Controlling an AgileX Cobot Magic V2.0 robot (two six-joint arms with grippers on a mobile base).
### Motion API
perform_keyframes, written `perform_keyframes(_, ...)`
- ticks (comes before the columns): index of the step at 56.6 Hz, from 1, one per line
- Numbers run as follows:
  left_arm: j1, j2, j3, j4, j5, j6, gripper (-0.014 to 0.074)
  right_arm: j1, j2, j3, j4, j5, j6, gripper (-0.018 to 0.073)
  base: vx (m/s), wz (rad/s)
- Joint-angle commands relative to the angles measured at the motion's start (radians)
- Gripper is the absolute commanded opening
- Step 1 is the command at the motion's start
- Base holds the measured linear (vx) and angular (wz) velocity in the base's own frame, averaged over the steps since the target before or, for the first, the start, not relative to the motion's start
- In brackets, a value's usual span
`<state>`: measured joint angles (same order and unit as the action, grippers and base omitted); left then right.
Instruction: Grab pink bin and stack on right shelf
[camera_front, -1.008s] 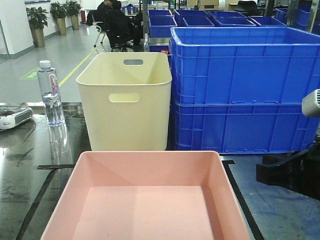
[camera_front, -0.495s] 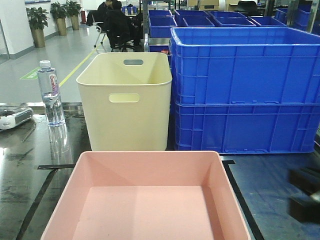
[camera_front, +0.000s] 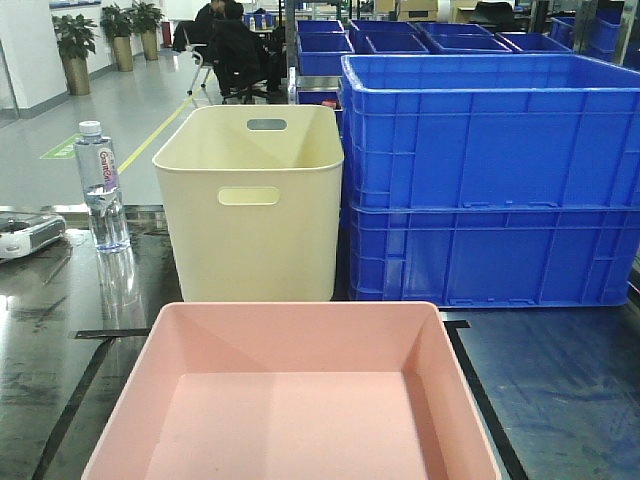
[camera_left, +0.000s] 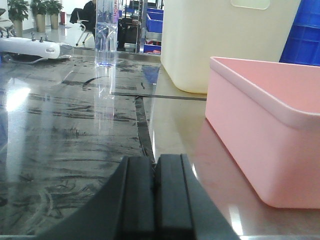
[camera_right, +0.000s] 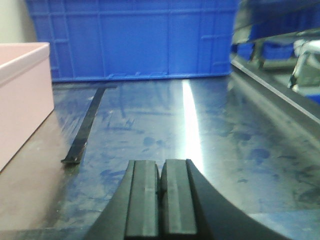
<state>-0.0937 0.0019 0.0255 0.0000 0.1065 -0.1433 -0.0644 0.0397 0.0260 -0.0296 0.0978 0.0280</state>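
Both pincers are closed on nothing: in the left wrist view we see the left pincer (camera_left: 155, 195) at the bottom centre with its two black pads pressed together, and in the right wrist view the right pincer (camera_right: 161, 197) shows the same at the bottom centre. Neither appears in the front view.

Around them, we see a cream bin with handle slots (camera_front: 250, 205) standing in the middle of the front view, directly behind the pink bin (camera_front: 290, 400). To its right are two stacked blue ribbed crates (camera_front: 490, 180). A water bottle (camera_front: 103, 187) stands at the left, with a white device (camera_front: 28, 236) at the left edge. Black tape lines (camera_front: 70, 400) run across the dark glossy desk (camera_front: 560, 390).

We find the pink bin at the lower centre of the front view, resting on the desk. In the left wrist view it lies to the right of the left pincer, near but apart. In the right wrist view only its corner shows at the left edge, well apart from the right pincer, with a tape strip (camera_right: 85, 127) between.

We see the pink bin empty, and nothing shows in the visible part of the cream bin.
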Motion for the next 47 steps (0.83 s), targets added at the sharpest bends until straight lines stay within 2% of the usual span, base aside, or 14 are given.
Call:
perform_keyframes(1,0.002,0.021,0.01,0.0,-0.083,-0.01,-0.0008,-0.007,-0.076,0.002,-0.017,-0.006,-0.01,0.0033,0.0,0.0)
perform_keyframes(15,0.002,0.02,0.01,0.0,-0.083,-0.01,-0.0008,0.002,-0.029,0.006,-0.016,0.063,-0.005,0.0033,0.0,0.0)
perform_keyframes(47,0.002,0.02,0.01,0.0,-0.083,-0.009,-0.0008,0.002,-0.029,0.006,-0.016,0.063,-0.006,0.0033,0.0,0.0)
